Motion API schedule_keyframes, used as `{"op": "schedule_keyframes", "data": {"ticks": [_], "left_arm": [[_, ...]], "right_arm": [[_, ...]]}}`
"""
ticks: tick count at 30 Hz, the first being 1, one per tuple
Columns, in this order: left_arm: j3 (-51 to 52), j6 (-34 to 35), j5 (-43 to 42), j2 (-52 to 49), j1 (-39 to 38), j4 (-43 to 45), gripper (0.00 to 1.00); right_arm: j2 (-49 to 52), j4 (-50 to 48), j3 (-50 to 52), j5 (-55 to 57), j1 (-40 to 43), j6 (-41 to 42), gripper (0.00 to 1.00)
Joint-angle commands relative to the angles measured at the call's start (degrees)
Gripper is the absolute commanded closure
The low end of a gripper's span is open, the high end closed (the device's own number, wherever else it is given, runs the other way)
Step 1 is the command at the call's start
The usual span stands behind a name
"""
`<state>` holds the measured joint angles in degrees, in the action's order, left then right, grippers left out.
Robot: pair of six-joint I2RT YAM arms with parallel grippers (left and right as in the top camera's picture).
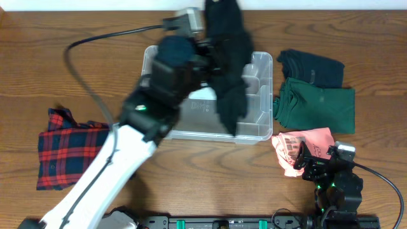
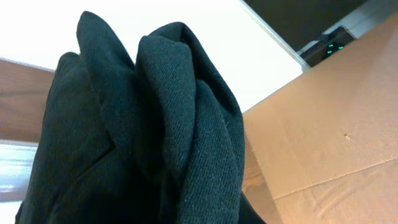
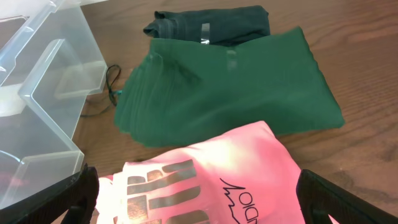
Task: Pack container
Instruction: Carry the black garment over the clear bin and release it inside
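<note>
The clear plastic container point(image 1: 262, 79) stands at the table's middle, with a white label point(image 1: 202, 105) on its base. Its corner also shows in the right wrist view point(image 3: 43, 87). My left gripper point(image 1: 207, 51) is above the container, shut on a dark garment point(image 1: 230, 70) that hangs down over the bin's right half. The garment point(image 2: 143, 137) covers much of the left and middle of the left wrist view and hides the fingers. My right gripper point(image 1: 311, 162) is open, its fingers point(image 3: 199, 199) on either side of a folded pink shirt point(image 3: 205, 168) lying right of the container's front corner point(image 1: 305, 141).
A folded green shirt point(image 1: 318, 105) point(image 3: 230, 87) and a folded dark garment point(image 1: 311, 67) point(image 3: 211, 28) lie right of the container. A red plaid shirt point(image 1: 63, 146) lies at the left. A black cable point(image 1: 82, 70) loops behind the left arm.
</note>
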<state>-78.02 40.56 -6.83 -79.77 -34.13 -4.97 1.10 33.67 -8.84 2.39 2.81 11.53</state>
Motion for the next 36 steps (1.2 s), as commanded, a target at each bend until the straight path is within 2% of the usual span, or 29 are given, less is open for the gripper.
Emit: {"op": "schedule_keyframes", "data": {"ticks": [1, 5, 12, 21, 24, 32, 34, 36], "left_arm": [[-1.86, 0.44, 7.34, -1.22, -4.04, 7.89, 0.94], [-1.86, 1.79, 13.75, -1.92, -5.66, 4.44, 0.94], [-1.49, 3.08, 28.57, -2.58, -5.62, -12.22, 0.94], [2.38, 5.62, 32.04, -5.22, -4.68, -22.38, 0.94], [2.36, 5.62, 31.12, -5.14, -4.70, -17.55, 0.94], [2.36, 7.93, 14.75, -2.49, -5.25, 12.81, 0.94], [2.36, 10.10, 13.66, -2.47, -5.68, 15.23, 0.94], [2.38, 10.84, 13.70, -2.58, -5.99, 12.87, 0.94]], "right_arm": [[0.00, 0.20, 0.13, 0.37, -0.61, 0.44, 0.01], [0.00, 0.20, 0.13, 0.37, -0.63, 0.44, 0.01], [0.00, 0.20, 0.13, 0.37, -0.63, 0.44, 0.01], [0.00, 0.20, 0.13, 0.37, -0.63, 0.44, 0.01], [0.00, 0.20, 0.13, 0.37, -0.63, 0.44, 0.01], [0.00, 0.20, 0.13, 0.37, -0.61, 0.44, 0.01], [0.00, 0.20, 0.13, 0.37, -0.61, 0.44, 0.01], [0.00, 0.20, 0.13, 0.37, -0.61, 0.44, 0.01]]}}
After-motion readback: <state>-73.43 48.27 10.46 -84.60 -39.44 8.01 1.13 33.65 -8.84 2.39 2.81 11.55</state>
